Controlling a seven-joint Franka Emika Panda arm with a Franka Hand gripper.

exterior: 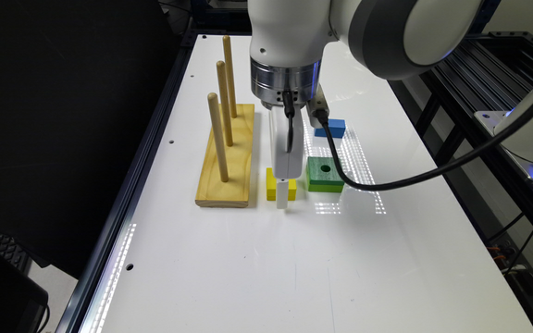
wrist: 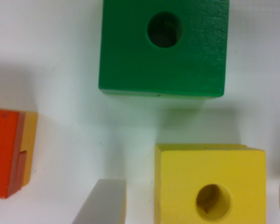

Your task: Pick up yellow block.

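The yellow block (exterior: 271, 184) sits on the white table (exterior: 257, 268) between the wooden peg base (exterior: 229, 157) and the green block (exterior: 324, 174), a narrow gap on each side. The gripper (exterior: 282, 194) is down over it, fingers (wrist: 102, 203) spread, one beside the block's edge with a sliver of table between

Lower frame: bare table (exterior: 257, 268). Mid-frame, narrow gaps separate peg board (exterior: 227, 159), yellow block (exterior: 272, 185) and green block (exterior: 325, 174).

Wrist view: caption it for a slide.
Yellow block with a centre hole sits between the gripper's fingers, green block beyond.
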